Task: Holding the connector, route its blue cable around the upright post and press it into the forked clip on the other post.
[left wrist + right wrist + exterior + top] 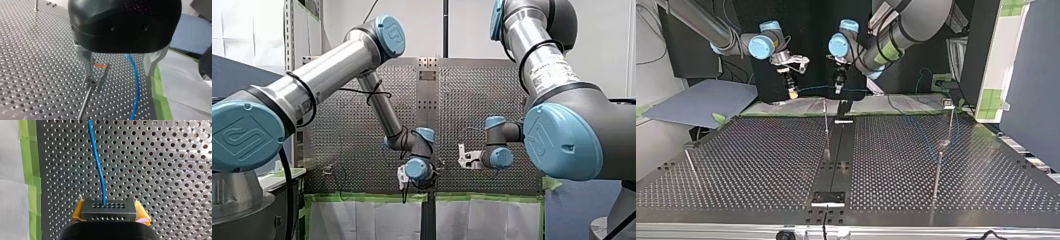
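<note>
My right gripper (110, 213) has its yellow pads (142, 213) shut on a dark grey connector block (108, 208). The blue cable (98, 167) leaves the connector's face and runs ahead over the perforated plate. In the top view the cable (813, 89) hangs from my right gripper (793, 93) across to my left gripper (838, 88). My left gripper (120, 72) is open, and the cable (135, 82) passes loose between its fingers. A thin post with a forked clip (96, 81) stands just under its metal finger (87, 63). Both grippers hover at the table's near edge in the front view.
Thin upright posts stand on the perforated table (761, 170): one at the middle (826, 131), two at the top view's right (936, 177) (950, 120), a short one at its left (690, 163). Green tape (160, 97) and white sheeting border the plate beside the grippers.
</note>
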Robot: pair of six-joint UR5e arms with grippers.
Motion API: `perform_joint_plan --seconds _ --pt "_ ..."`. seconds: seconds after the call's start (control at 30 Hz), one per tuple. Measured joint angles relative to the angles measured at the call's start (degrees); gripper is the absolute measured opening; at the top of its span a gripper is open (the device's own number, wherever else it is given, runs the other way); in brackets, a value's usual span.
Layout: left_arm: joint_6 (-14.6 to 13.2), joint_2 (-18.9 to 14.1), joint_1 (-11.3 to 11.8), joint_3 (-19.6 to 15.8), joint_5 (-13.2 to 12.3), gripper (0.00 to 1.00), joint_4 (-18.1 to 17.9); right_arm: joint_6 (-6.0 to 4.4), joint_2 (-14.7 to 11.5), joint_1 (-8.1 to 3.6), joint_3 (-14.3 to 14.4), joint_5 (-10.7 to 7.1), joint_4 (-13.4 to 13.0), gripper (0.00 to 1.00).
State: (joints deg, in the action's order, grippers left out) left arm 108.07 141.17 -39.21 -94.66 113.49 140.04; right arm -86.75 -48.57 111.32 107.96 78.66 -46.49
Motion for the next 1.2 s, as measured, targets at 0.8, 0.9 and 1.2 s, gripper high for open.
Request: perform_joint_plan --seconds 0.8,0.9,1.2 --pt "2.2 5.1 3.9 6.8 -2.5 1.0 2.1 -0.58 0.0 0.34 0.0 -0.38 -0.6 0.0" --pt "1.7 5.9 4.6 7.6 -2.5 1.0 3.2 -0.89 0.0 0.35 0.0 -0.41 -0.9 0.0" --pt "-1.2 6.2 5.6 8.0 -0.9 0.6 6.2 -1.15 0.0 0.35 0.0 -0.42 -1.1 0.0"
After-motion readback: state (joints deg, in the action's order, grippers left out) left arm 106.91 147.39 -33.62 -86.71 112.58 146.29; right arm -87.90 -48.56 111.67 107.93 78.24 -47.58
